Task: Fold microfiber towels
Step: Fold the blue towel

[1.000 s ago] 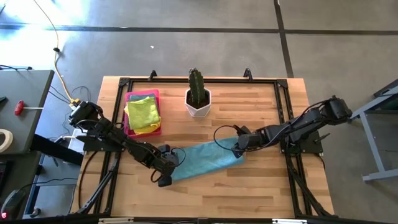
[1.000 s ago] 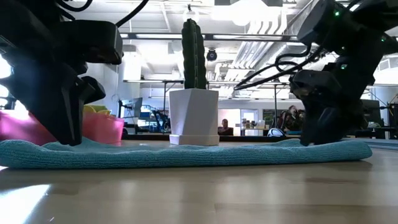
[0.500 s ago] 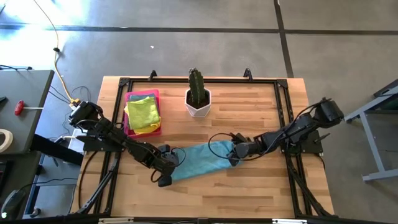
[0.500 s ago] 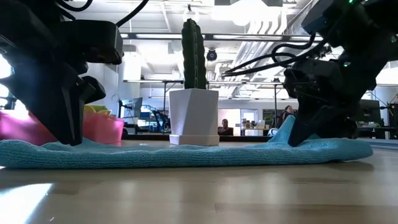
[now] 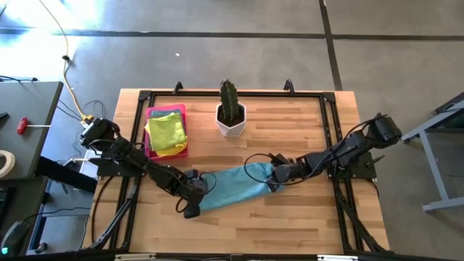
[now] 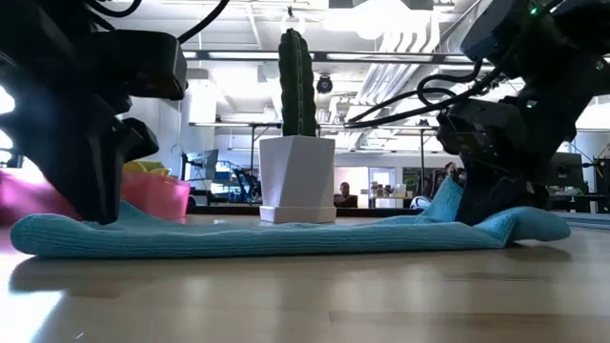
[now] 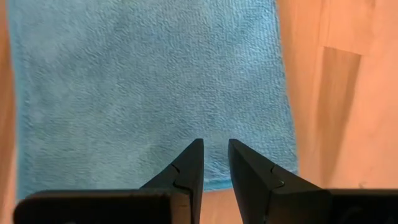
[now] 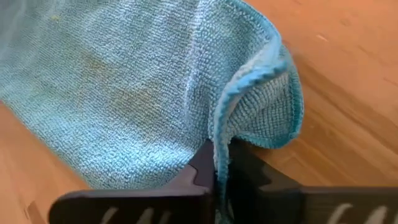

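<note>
Our right gripper (image 8: 221,163) has just clamped shut on the blue towel (image 5: 233,186) — a sec ago it hung wide open above that end. Now the hem sits pinched between its fingers and bunches up off the counter (image 5: 290,217), so we judge the fold can start. Left gripper (image 7: 214,163), nearly closed, sits at the opp. end w/ towel edge between its tips — can't tell if actually gripped.
</note>
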`<state>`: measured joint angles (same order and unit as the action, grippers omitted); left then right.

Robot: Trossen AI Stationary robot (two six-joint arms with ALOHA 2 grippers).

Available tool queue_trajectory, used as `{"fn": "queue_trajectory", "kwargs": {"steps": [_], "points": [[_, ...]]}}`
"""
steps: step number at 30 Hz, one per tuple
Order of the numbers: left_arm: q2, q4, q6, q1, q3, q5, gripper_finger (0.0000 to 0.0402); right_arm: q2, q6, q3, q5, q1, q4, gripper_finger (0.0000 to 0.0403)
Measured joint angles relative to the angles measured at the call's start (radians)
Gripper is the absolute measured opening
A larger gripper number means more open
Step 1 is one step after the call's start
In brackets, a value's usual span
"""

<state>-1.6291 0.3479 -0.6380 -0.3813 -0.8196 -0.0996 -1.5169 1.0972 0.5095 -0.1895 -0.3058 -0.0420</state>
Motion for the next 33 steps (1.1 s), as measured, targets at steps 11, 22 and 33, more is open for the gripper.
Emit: {"fn": "queue_trajectory", "kwargs": {"steps": [11,22,33], "points": [[0.0,-0.006,-0.05,-0.019,0.0,0.063,0.0064,0.102,-0.023,0.141,0.202,0.037,0.473,0.0002],[0.0,-0.008,-0.066,-0.053,0.0,0.065,0.0064,0.096,0.068,0.533,0.182,0.037,1.186,0.0001],[0.0,-0.004,0.033,-0.079,0.0,0.074,0.0064,-0.106,0.158,0.732,0.223,0.044,1.187,0.0001]]}}
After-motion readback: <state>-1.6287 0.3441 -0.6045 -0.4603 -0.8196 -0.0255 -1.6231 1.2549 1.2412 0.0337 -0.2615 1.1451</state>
